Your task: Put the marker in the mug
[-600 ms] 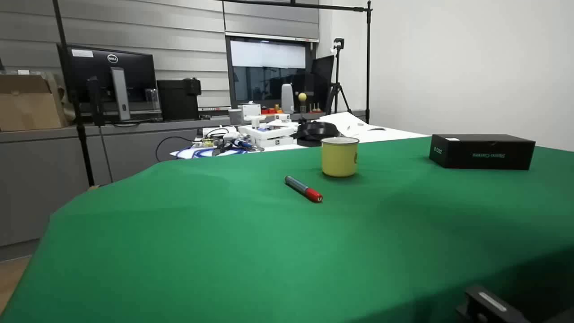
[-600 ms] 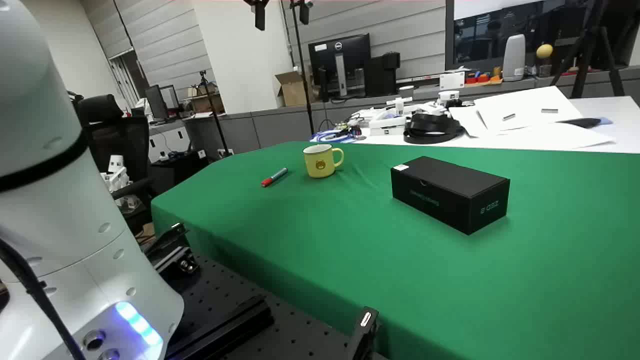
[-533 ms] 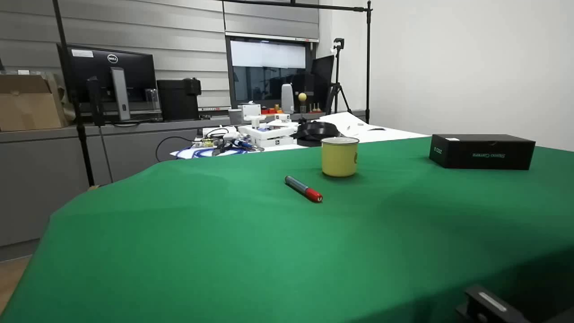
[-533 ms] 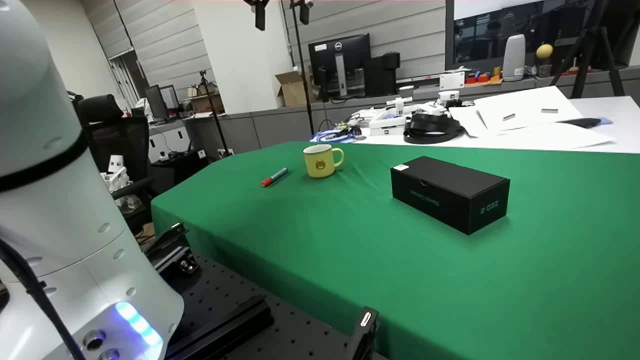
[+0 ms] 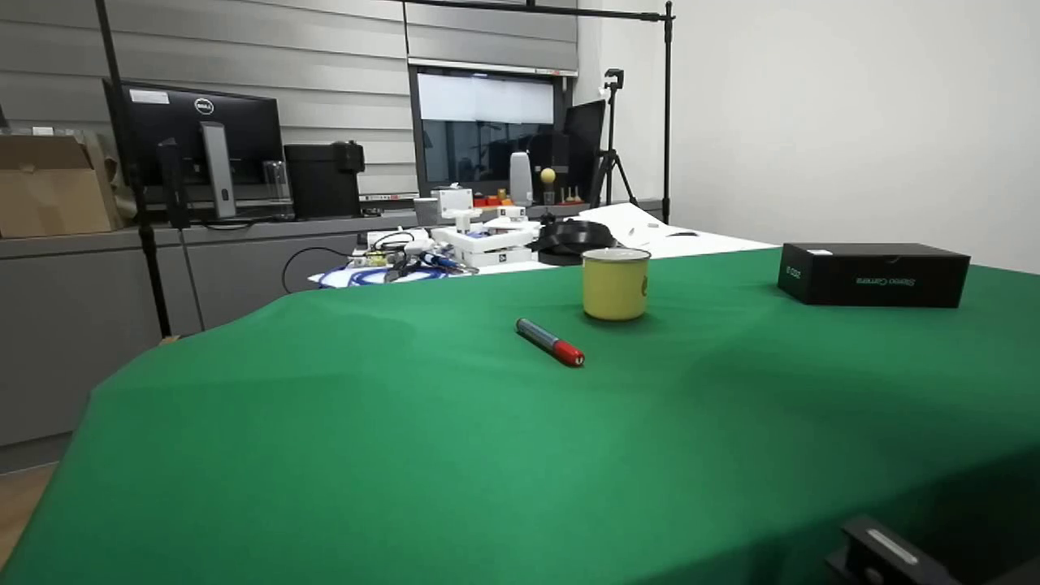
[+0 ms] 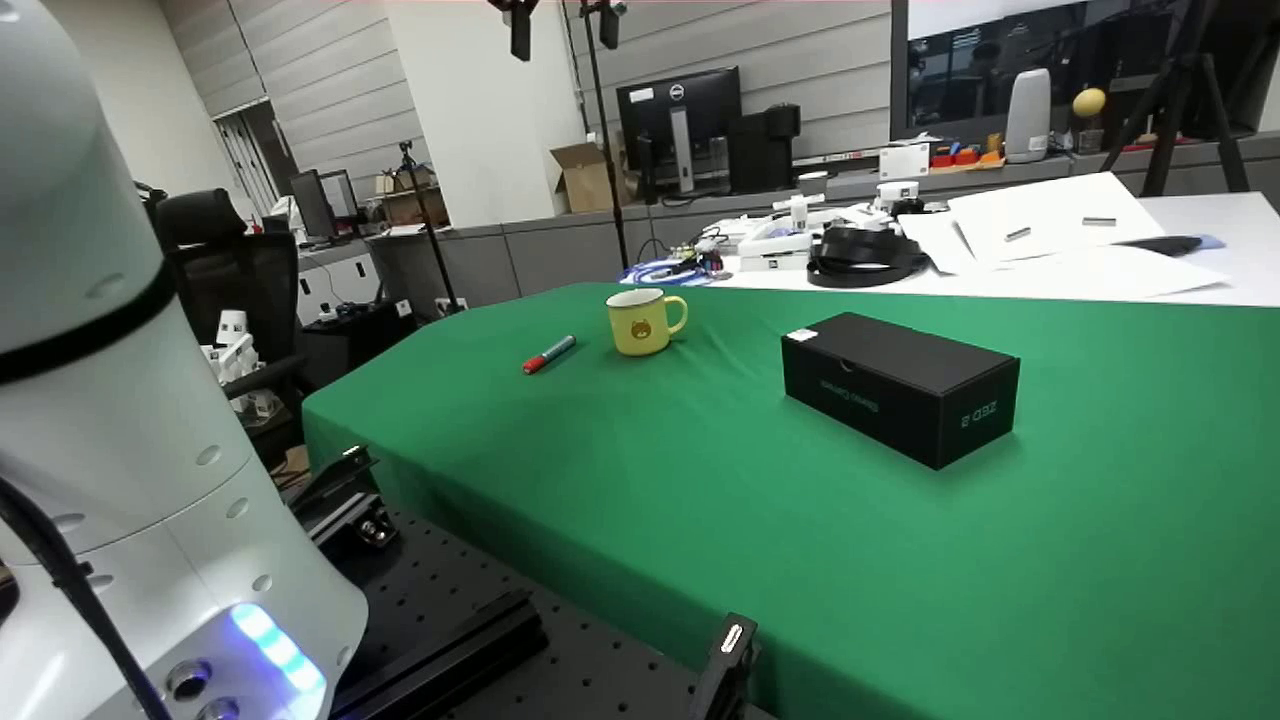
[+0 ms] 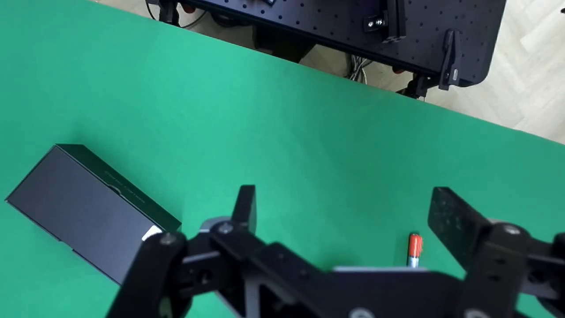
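Grey slatted panels (image 5: 268, 57) line the background, with a monitor (image 5: 171, 122) and a cardboard box (image 5: 53, 191) standing on grey cabinets (image 5: 65, 349) below them. Nearer, a white table (image 6: 1240, 225) carries papers (image 6: 1050, 205) and a jumble of white parts (image 6: 780, 246), and in front of it spreads the tabletop (image 6: 700, 480), covered in green.

On it the marker (image 5: 550, 342) lies flat, grey along the barrel and red at one end. It sits near the mug (image 6: 632, 322) but apart from it — outside, on the green. The mug, squat and yellow with a small printed face, stands upright, its handle out to one side. A black box (image 6: 900, 385) rests well apart from both.

At the edge of an exterior view stands a white arm (image 6: 180, 440), a blue light strip (image 6: 278, 645) glowing at its base beside a dark perforated plate (image 6: 600, 660).

Seen from the wrist, the end effector (image 7: 343, 194) is above the tabletop with its fingers (image 7: 457, 223) spread wide — it has hold of nothing. The marker's red end shows between them in that view, closer to the finger at the right, while most of the barrel is hidden behind the end effector.
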Robot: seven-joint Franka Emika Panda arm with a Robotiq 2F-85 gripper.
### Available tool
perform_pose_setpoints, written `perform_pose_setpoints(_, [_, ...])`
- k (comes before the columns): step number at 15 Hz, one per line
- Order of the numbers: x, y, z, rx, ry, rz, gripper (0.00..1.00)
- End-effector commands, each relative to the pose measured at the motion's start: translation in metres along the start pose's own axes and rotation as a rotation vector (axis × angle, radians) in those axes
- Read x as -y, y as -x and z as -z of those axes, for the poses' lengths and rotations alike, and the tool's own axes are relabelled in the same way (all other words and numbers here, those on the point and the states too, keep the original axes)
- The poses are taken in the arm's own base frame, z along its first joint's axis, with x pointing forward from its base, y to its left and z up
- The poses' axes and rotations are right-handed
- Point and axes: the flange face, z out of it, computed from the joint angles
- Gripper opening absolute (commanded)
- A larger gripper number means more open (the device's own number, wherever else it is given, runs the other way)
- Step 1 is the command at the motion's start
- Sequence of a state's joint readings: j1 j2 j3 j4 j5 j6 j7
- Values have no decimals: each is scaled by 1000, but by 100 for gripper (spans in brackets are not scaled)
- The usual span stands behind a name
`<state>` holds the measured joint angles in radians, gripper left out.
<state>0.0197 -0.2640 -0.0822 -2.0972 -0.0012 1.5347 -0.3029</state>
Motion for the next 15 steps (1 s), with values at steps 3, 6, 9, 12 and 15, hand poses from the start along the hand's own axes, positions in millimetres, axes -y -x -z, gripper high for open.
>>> perform_pose_setpoints(3, [5, -19, 6, -78, 32, 13, 100])
perform_pose_setpoints(6, [17, -58, 7, -169, 67, 27, 100])
perform_pose_setpoints(9, [47, -107, -6, -232, 59, 49, 100])
perform_pose_setpoints(12, [90, -149, -30, -255, 23, 26, 100])
perform_pose_setpoints(15, [134, -183, -63, -238, -31, -102, 100])
